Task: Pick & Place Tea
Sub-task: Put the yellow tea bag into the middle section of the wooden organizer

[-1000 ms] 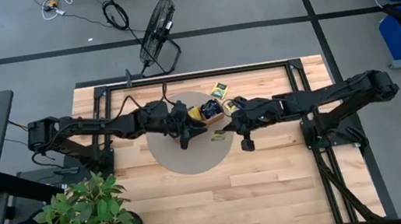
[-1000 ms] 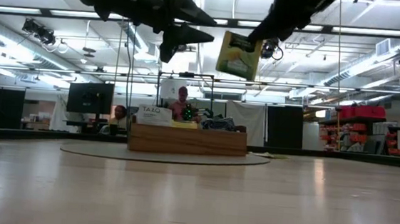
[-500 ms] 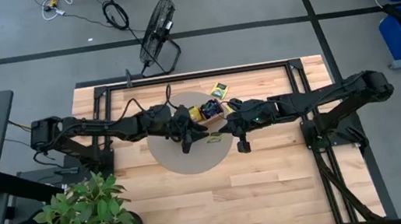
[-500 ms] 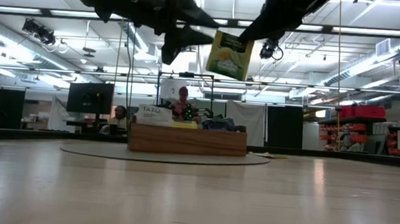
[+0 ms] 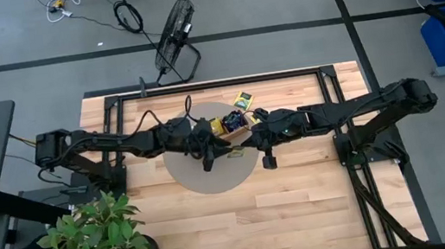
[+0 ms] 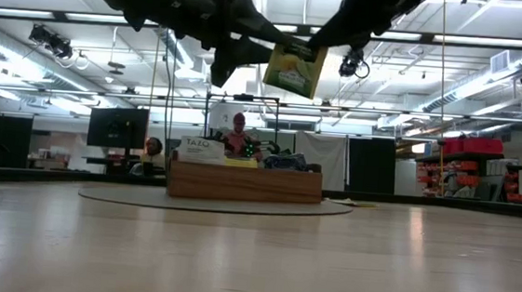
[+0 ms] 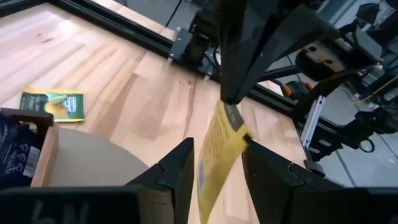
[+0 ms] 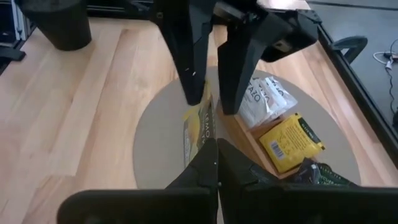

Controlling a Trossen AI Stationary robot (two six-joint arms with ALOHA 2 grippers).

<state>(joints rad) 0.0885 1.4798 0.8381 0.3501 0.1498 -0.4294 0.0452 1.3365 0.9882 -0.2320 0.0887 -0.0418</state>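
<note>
L gripper [image 7: 214,171] is held spread w/ the hanging yellow tea packet [image 7: 219,149] between its fingers, not yet clamped. R gripper [image 8: 211,163] is pressed together on that packet's edge, mid-air just beside the wooden tray [image 5: 234,126]. Handover judged mid-way: tray is partly filled, two packets are left on the table by it.
</note>
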